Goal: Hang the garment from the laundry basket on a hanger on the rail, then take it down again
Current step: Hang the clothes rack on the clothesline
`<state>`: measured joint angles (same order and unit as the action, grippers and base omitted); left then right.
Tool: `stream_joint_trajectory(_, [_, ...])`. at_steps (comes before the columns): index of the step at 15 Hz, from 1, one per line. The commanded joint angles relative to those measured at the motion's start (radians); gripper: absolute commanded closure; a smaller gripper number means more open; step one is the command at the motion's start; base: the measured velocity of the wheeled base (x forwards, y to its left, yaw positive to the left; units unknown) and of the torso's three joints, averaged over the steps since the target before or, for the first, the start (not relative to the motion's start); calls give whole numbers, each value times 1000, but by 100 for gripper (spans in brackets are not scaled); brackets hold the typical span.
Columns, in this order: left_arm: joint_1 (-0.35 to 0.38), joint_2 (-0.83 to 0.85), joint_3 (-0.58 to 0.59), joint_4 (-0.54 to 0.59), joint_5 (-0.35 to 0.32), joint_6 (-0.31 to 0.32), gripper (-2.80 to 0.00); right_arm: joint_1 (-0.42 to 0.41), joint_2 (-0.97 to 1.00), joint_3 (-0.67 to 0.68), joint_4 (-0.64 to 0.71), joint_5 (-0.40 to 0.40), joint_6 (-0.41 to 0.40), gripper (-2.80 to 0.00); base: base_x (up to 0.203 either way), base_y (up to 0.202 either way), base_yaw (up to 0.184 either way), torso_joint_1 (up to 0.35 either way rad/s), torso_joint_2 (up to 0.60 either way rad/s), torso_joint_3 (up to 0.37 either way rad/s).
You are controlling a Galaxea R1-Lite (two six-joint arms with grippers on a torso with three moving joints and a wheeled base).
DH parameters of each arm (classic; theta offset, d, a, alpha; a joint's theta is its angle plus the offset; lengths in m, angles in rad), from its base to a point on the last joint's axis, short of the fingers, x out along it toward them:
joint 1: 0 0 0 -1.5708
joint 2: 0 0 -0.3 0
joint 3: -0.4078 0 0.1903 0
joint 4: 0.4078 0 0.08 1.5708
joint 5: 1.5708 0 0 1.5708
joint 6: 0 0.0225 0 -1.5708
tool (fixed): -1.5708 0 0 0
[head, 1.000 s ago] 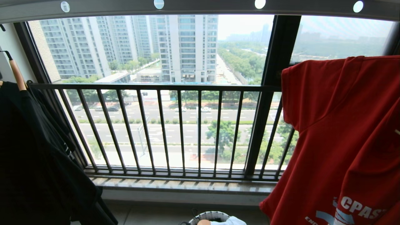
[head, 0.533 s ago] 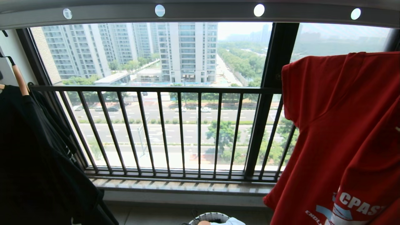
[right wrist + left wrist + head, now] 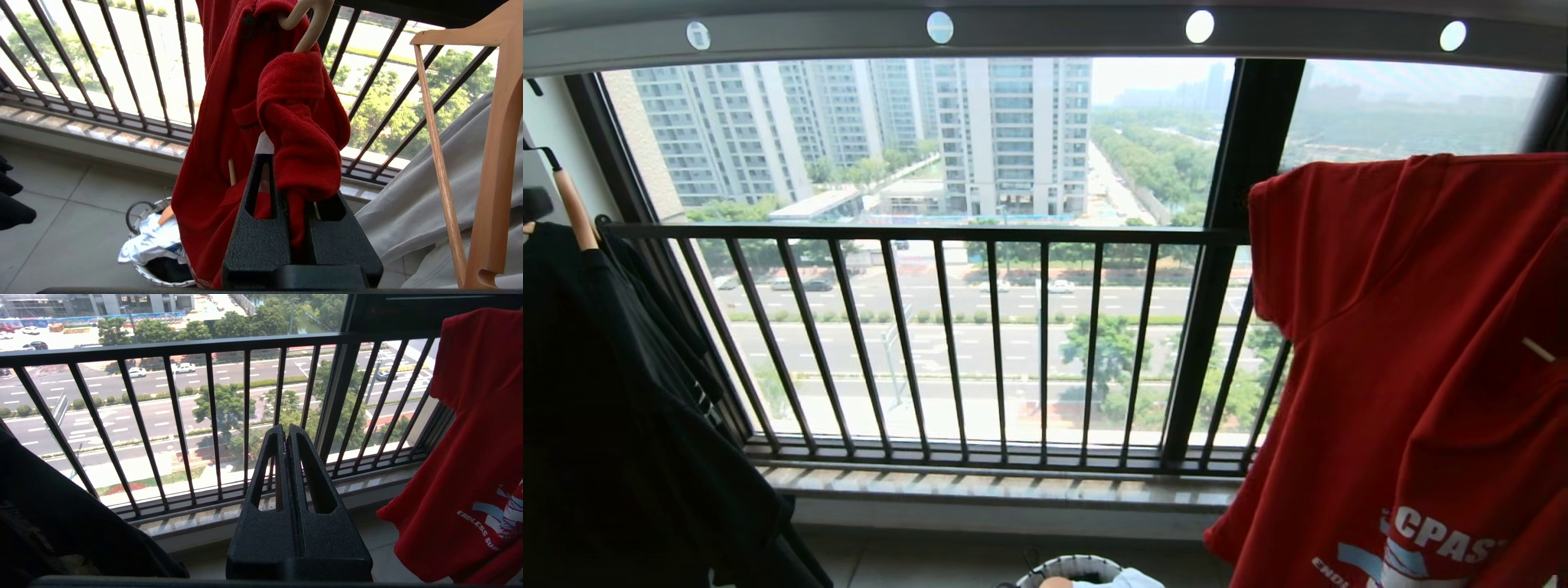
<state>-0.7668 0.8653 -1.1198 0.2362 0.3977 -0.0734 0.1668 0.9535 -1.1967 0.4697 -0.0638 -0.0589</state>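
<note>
The garment (image 3: 1413,351), a red T-shirt with a white and blue print, hangs at the right of the head view, below the grey rail (image 3: 1062,37) with its round holes. My right gripper (image 3: 292,175) is shut on a bunched fold of the garment (image 3: 302,122), just below the off-white hanger (image 3: 307,28), whose curved hook runs out of the frame. The laundry basket (image 3: 1066,565) stands on the floor below, by the window. My left gripper (image 3: 286,430) is shut and empty, pointing at the window railing left of the garment (image 3: 478,437).
A black T-shirt (image 3: 613,408) on a wooden hanger (image 3: 570,200) hangs at the left. The dark barred window railing (image 3: 931,335) runs across ahead. The basket (image 3: 152,274) holds a white shirt (image 3: 151,241). Another wooden hanger (image 3: 490,122) with grey cloth (image 3: 416,204) is close beside my right gripper.
The head view rose a little a second ago. Since half a second ago the red garment has sunk slightly and shifted left. The left gripper's surroundings look unchanged.
</note>
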Motion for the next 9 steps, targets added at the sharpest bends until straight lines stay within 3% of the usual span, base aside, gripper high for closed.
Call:
stream_joint_trajectory(1, [0, 6, 0, 3, 3, 0, 0, 0, 34, 28, -49, -1, -2, 0, 0, 0, 0, 0, 0, 0])
stream_joint_trajectory(9, [0, -2, -3, -1, 3, -5, 0, 3, 130, 26, -158, -1, -8, 0, 0, 0, 0, 0, 0, 0])
